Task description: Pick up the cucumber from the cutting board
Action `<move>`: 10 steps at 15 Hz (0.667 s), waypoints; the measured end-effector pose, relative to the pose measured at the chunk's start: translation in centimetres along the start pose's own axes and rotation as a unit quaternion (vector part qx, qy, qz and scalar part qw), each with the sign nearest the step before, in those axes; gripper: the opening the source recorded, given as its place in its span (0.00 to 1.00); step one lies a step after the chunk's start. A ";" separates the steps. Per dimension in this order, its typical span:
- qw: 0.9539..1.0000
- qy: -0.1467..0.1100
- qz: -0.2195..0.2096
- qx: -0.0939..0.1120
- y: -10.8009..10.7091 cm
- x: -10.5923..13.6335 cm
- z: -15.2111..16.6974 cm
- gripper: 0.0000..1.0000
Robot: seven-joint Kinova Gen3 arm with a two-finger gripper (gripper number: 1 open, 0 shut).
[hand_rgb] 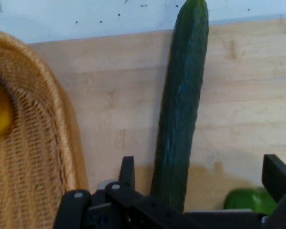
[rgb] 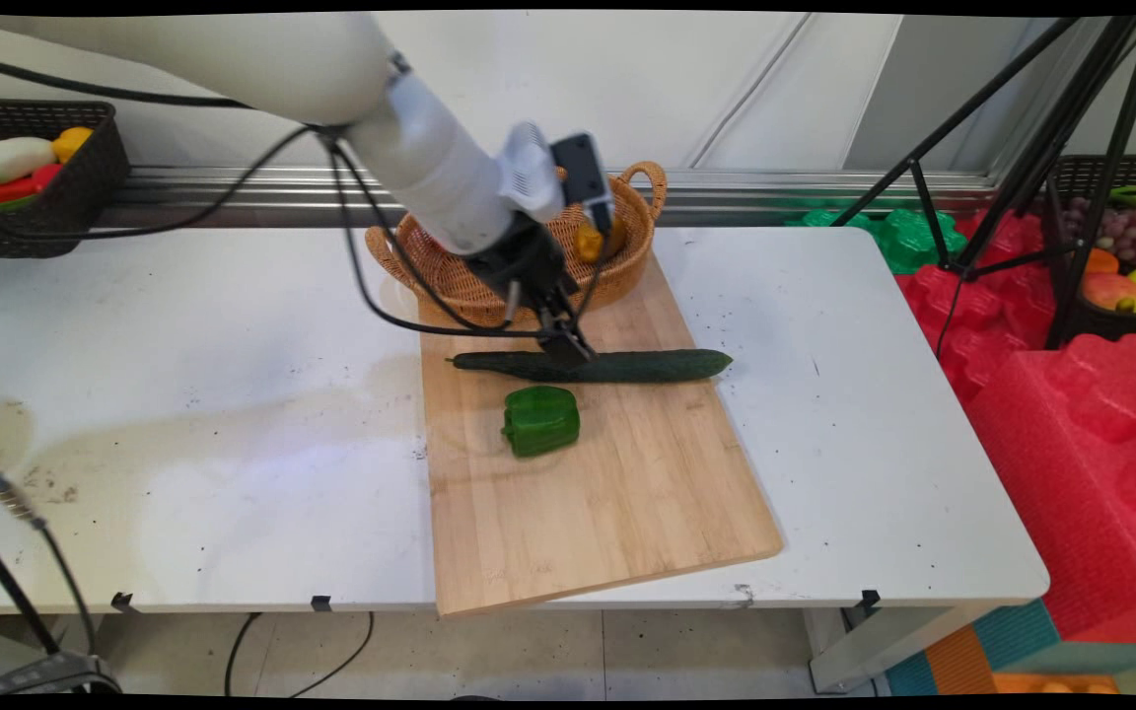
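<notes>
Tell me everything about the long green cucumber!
The cucumber is long, thin and dark green, with slightly bumpy skin and tapered ends. It lies flat across the far part of the wooden cutting board, just in front of the wicker basket. A green pepper sits close on its near side, not touching it. The gripper is open above it, not yet down around it.

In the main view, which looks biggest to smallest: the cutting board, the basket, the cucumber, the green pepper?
1. Cutting board
2. Basket, partly hidden by the arm
3. Cucumber
4. Green pepper
</notes>
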 end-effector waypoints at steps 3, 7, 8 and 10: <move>1.000 -0.010 0.015 -0.007 -0.4 1.3 3.4 1.00; 0.999 -0.020 0.028 -0.014 -0.7 2.3 6.5 1.00; 0.999 -0.021 0.031 -0.015 -0.8 2.4 7.1 1.00; 0.999 -0.026 0.037 -0.019 -0.9 2.7 8.4 1.00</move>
